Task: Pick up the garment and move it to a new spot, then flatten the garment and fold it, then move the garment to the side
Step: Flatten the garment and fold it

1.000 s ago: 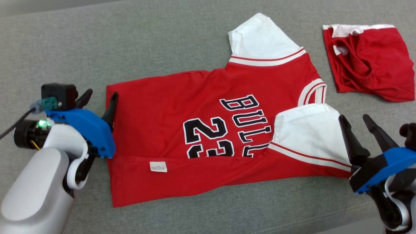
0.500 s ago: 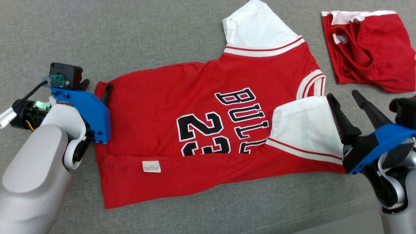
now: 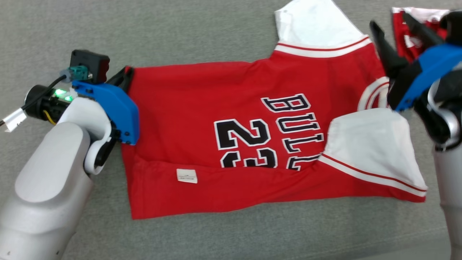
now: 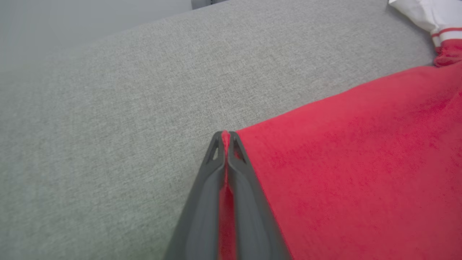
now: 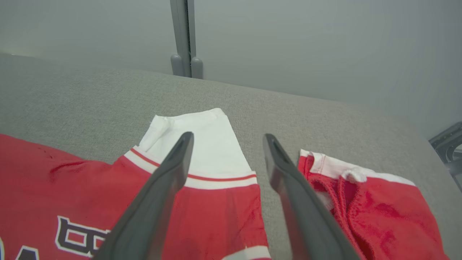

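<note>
Pinching jersey (image 3: 202, 101) corner, left jaws low; right jaws spread.

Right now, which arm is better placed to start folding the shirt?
Left. The left gripper has its jaws shut on the shirt's hem corner; the right gripper hangs by the far sleeve, jaws open, holding nothing.

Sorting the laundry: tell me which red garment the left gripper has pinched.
The large jersey printed 23, its corner pinched in the left gripper; the small crumpled shorts lie apart, untouched.
</note>
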You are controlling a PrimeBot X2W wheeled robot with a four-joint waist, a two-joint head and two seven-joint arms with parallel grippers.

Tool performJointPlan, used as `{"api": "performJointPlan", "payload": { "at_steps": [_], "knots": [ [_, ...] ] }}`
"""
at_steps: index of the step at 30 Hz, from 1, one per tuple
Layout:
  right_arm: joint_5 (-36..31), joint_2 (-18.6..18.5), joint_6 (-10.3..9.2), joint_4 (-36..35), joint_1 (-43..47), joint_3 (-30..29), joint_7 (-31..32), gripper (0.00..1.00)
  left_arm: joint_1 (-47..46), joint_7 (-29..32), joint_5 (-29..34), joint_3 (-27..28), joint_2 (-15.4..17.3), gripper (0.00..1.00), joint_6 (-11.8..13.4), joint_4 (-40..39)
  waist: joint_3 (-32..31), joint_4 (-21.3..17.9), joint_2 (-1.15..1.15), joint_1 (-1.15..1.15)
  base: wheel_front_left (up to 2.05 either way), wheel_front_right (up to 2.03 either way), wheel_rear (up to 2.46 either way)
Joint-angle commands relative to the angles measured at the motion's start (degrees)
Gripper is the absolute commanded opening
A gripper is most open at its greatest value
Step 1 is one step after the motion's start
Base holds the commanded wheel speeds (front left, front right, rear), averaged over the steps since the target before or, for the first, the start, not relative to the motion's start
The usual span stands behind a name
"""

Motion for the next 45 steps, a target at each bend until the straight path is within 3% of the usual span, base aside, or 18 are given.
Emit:
{"api": "performJointPlan", "payload": {
  "at_steps": [1, 8, 11, 23, 24, 25, 26, 28, 37, 45],
  "knots": [
    [-1.31, -0.57, 0.01, 3.22, -3.85, 0.14, 0.17, 1.0, -1.06, -1.4, -0.22, 0.66, -0.82, 0.0, 0.75, -1.06, 1.54, 2.3, -0.01, -0.01, 0.0, 0.0, 0.0],
    [-8.03, -2.0, 0.01, 18.19, -15.94, -2.3, 1.28, 1.0, -1.31, -5.52, -0.97, 0.57, -5.05, 0.0, 1.66, -3.95, 4.45, 8.72, -0.01, -0.01, 0.0, 0.0, 0.0],
    [-11.62, -2.07, 0.01, 26.78, -21.82, -6.54, 2.52, 1.0, -2.93, -8.18, -0.62, -0.27, -8.37, 0.0, 1.66, -4.09, 6.56, 12.14, -0.01, -0.01, 0.0, 0.0, 0.0],
    [-18.38, -0.76, 0.02, 41.13, -30.58, -13.65, 3.82, 1.0, -6.08, -11.69, 0.11, -2.58, -12.74, 0.0, 0.74, -1.04, 9.05, 14.71, -0.01, -0.01, 0.0, 0.0, 0.0],
    [-18.84, -0.7, 0.01, 41.92, -30.84, -13.75, 3.87, 0.88, -6.12, -11.9, 0.16, -2.67, -12.79, 0.0, 0.73, -0.75, 9.0, 14.61, -0.01, -0.01, 0.0, 0.0, 0.0],
    [-19.17, -0.6, 0.01, 42.66, -31.13, -13.75, 4.04, 0.49, -6.15, -11.95, 0.19, -2.76, -12.82, 0.0, 0.66, -0.39, 8.91, 14.49, -0.01, -0.01, 0.0, 0.0, 0.0],
    [-19.43, -0.47, 0.01, 43.26, -31.43, -13.69, 3.99, 0.38, -6.21, -11.98, 0.19, -2.84, -12.82, 0.0, 0.6, -0.14, 8.8, 14.35, -0.01, -0.01, 0.0, 0.0, 0.0],
    [-19.94, -0.14, 0.01, 44.35, -31.85, -13.35, 3.29, 0.0, -6.43, -12.19, 0.13, -2.85, -12.7, 0.0, 0.55, 0.39, 8.57, 13.94, -0.01, -0.01, 0.0, 0.0, 0.0],
    [-18.96, 0.95, 0.01, 46.54, -31.85, -11.02, -8.34, 0.0, -6.13, -13.34, -0.7, -2.02, -11.6, 0.0, 1.02, 3.28, 5.81, 10.79, -0.01, -0.01, 0.0, 0.0, 0.0],
    [-10.22, 0.65, 0.01, 47.84, -26.07, -4.08, -15.31, 0.0, -1.77, -15.19, -2.57, -0.64, -9.88, 0.0, 1.24, 5.44, -0.97, 6.41, -0.01, -0.01, 0.0, 0.0, 0.0]
  ]
}}
